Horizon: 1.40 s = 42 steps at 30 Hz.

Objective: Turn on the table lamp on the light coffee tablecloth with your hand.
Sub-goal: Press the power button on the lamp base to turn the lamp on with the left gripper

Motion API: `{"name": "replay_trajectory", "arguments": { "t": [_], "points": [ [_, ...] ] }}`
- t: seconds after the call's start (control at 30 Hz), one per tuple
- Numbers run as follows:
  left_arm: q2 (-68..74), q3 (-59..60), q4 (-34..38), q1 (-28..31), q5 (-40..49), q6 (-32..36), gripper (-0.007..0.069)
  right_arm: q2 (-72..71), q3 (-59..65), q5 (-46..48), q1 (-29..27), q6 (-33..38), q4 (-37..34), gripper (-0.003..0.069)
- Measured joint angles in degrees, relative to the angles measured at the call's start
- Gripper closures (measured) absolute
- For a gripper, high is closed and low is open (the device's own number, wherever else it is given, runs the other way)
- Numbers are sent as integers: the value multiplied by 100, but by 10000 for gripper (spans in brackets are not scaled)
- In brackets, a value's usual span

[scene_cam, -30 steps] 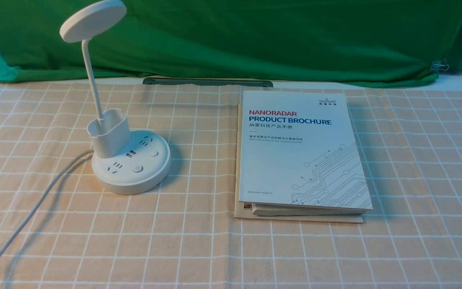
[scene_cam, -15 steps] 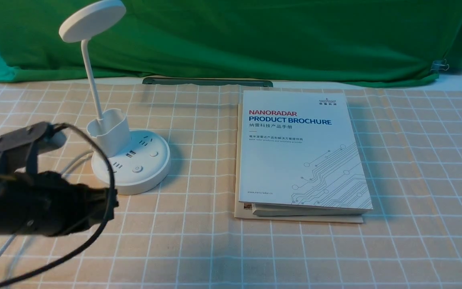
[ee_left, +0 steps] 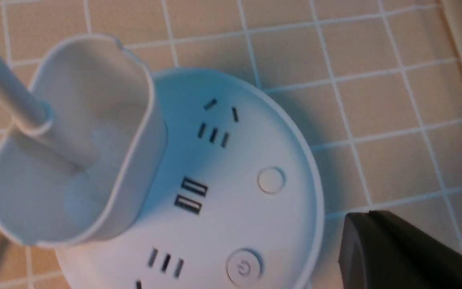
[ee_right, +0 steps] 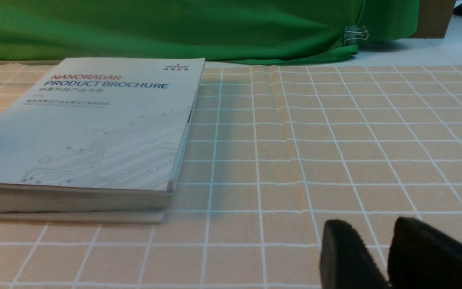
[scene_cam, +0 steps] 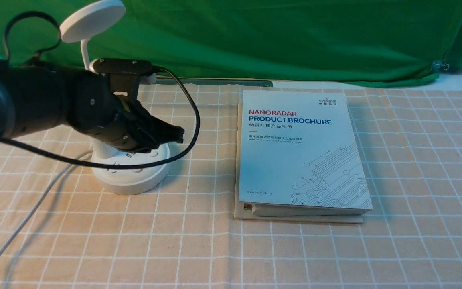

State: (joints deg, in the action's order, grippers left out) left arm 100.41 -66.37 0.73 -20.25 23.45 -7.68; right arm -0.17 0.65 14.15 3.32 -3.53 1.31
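Observation:
The white table lamp stands at the left on the light coffee tablecloth [scene_cam: 215, 241]. Its disc head [scene_cam: 92, 20] is up at the back and its round base [scene_cam: 134, 180] is partly hidden by my left arm. My left gripper [scene_cam: 179, 136] is shut and empty. It hovers over the base's right edge. In the left wrist view the gripper [ee_left: 357, 220] sits just outside the base rim [ee_left: 315, 224], beside the power button [ee_left: 244, 267] and a plain round button [ee_left: 271, 180]. The pen cup [ee_left: 74, 140] is empty. My right gripper [ee_right: 369, 226] is low over the cloth, its jaws a narrow gap apart.
A white product brochure [scene_cam: 299, 152] lies on a thinner book right of the lamp; it also shows in the right wrist view [ee_right: 90, 124]. The lamp's white cord [scene_cam: 26, 220] runs to the front left edge. A green backdrop cloth [scene_cam: 275, 40] hangs along the back.
My left arm has come in from the front left, come down and moved right. Its gripper now hangs over the lamp base. The lamp head stays unlit.

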Motion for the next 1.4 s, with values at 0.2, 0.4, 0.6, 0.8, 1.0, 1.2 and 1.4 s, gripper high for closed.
{"name": "replay_trajectory", "arguments": {
  "t": [0.2,0.4,0.6,0.8,1.0,1.2,1.4],
  "points": [
    [478,-176,-297,0,-183,-103,624,0,0,6,0,-5,0,421],
    [660,-201,-520,0,-502,-241,624,0,0,6,0,-5,0,421],
    [777,-201,-1123,0,-613,-813,624,0,0,6,0,-5,0,421],
    [922,-209,-1277,0,-584,-933,624,0,0,6,0,-5,0,421],
    [977,-232,-1172,0,-589,-940,624,0,0,6,0,-5,0,421],
    [989,-266,-1085,0,-546,-970,624,0,0,0,0,-5,0,421],
    [777,-242,-1012,0,-309,-1018,624,0,0,4,0,0,0,421]
  ]
}}
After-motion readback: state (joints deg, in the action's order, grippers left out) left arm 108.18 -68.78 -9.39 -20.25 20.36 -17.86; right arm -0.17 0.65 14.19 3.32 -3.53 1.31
